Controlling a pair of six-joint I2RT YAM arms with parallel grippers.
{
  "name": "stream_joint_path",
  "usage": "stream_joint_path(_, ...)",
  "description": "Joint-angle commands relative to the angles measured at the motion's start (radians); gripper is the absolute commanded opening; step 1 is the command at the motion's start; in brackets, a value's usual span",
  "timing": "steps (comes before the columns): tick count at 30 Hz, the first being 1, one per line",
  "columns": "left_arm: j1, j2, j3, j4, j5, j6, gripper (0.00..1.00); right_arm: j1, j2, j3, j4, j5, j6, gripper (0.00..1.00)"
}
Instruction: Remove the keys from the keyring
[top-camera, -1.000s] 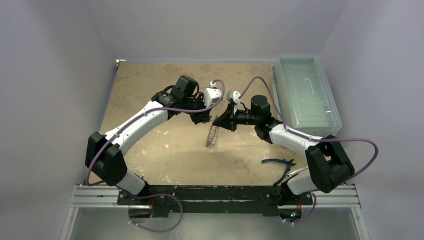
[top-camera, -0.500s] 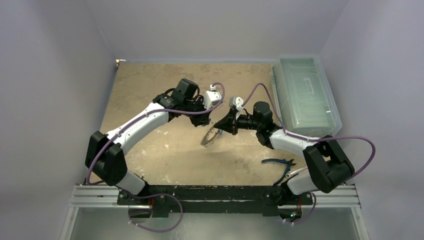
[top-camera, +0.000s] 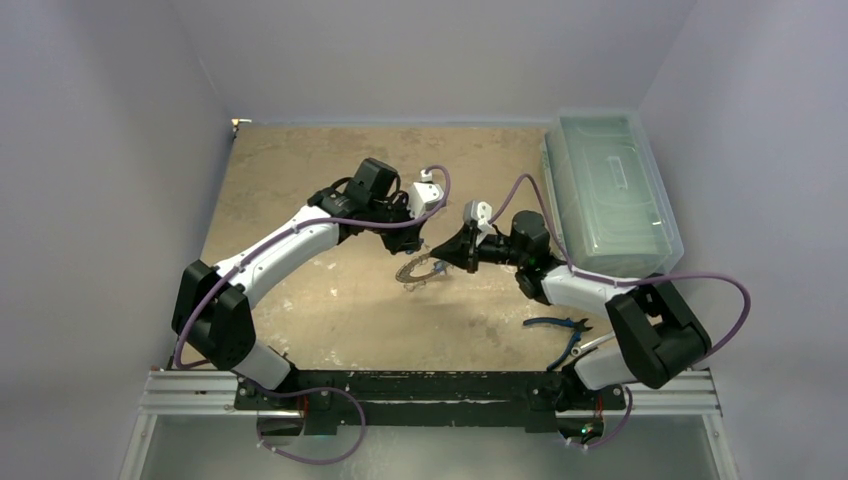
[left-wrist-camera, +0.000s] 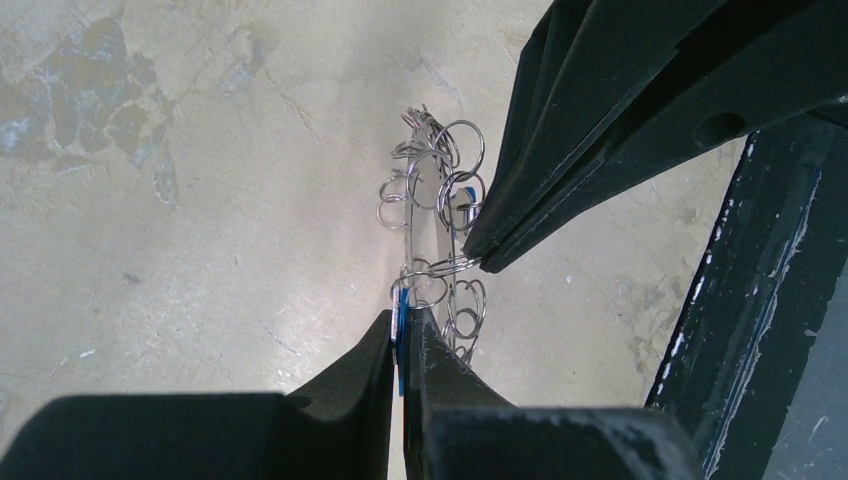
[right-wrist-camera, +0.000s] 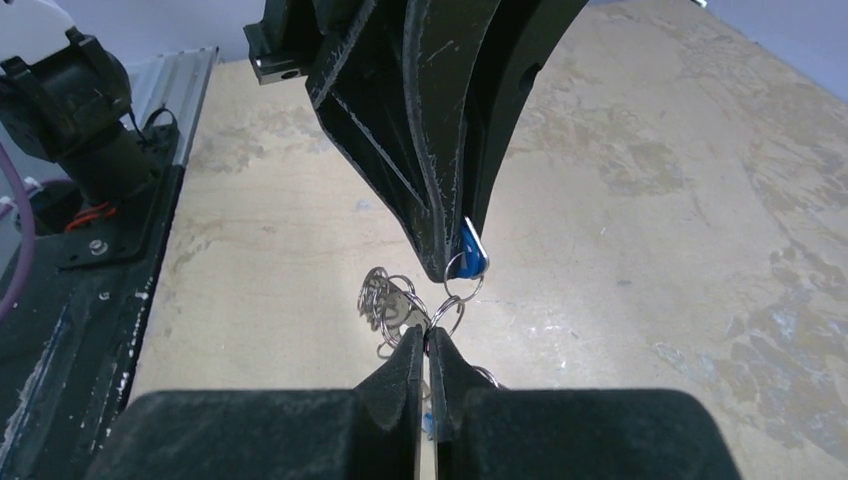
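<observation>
1. Keyring (top-camera: 418, 271) is out near the middle of the table (top-camera: 300, 200), right between the tips of the two arms, which come in from either side.
2. Left gripper (left-wrist-camera: 402, 318) has its jaws pressed together on a blue key (right-wrist-camera: 472, 258). From the left wrist cam you only see a thin blue sliver squeezed between the fingers.
3. Right gripper (right-wrist-camera: 427, 342) is pinched tight too, on one of the small wire rings (left-wrist-camera: 452, 266) hanging off the keyring. Both wrist cams show that loop caught right at its tip.
4. The two tips are super close, almost nose to nose, with the bundle strung between them.
5. Small wire rings bunch up in a silvery clump on the far side of the grip, looking from the left wrist cam. Mostly I can make out little loops and one flat blade. The single rings are too tangled to count.
6. The bundle hangs clear above the table.
7. Off to the right there's a clear box (top-camera: 610, 190) along the table edge, well apart from the action.
8. Blue-handled pliers (top-camera: 560, 325) lie near the right arm's base.
</observation>
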Motion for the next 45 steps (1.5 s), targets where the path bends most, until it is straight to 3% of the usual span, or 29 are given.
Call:
stream_joint_path(1,0.018,-0.013,0.004,0.063,0.001,0.002,0.0,0.002,-0.052,-0.009,-0.092,-0.017,-0.08,0.05)
stream_joint_path(7,0.015,-0.012,0.004,0.058,0.053,0.005,0.0,0.001,-0.075,0.062,-0.351,-0.013,-0.18,0.25)
stream_joint_path(15,0.002,-0.007,0.019,0.044,0.057,0.012,0.0,0.002,-0.085,0.162,-0.479,-0.023,-0.125,0.36)
stream_joint_path(27,-0.003,-0.007,0.032,0.033,0.067,0.015,0.0,0.002,-0.072,0.205,-0.402,0.066,0.049,0.35)
stream_joint_path(45,-0.005,-0.009,0.04,0.012,0.092,0.038,0.0,0.005,-0.03,0.261,-0.457,-0.037,-0.258,0.35)
